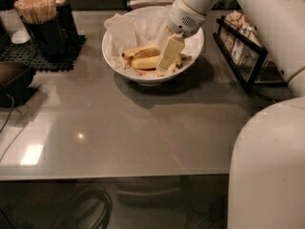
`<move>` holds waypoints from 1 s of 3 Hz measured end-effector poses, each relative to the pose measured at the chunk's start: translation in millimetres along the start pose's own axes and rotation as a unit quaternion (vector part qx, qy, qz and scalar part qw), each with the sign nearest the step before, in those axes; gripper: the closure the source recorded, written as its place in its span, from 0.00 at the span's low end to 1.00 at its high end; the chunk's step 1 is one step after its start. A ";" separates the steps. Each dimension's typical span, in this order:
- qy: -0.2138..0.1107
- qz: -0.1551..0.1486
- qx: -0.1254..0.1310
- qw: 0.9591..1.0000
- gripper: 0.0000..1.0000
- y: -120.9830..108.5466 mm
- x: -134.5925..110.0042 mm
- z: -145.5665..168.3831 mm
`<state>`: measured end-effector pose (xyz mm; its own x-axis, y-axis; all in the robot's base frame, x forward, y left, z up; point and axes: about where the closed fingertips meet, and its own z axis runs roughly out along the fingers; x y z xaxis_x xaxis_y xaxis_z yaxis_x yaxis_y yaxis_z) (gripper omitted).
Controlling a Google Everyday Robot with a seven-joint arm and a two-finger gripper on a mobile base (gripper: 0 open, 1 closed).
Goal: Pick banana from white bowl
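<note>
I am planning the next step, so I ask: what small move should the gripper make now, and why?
Probably lower the gripper slightly onto the banana. It hangs inside the white bowl, over the bananas' right ends, and the banana lies flat on the paper beside a brown-streaked banana, not yet lifted.

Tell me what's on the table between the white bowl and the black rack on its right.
Nothing: the camera view shows that strip of table between white bowl and black rack bare, only shadowed. The gripper is above the banana.
</note>
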<state>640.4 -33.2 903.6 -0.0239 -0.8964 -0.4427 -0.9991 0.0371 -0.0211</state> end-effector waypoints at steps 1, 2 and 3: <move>0.000 -0.023 0.008 1.000 0.35 -15.0 -19.1 0.2; -0.002 -0.031 0.008 0.999 0.35 -25.3 -28.5 4.2; -0.006 -0.022 -0.006 1.000 0.37 -29.2 -25.5 16.5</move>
<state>670.8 -4.1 900.7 0.0203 -0.8917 -0.4522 -0.9995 -0.0077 -0.0297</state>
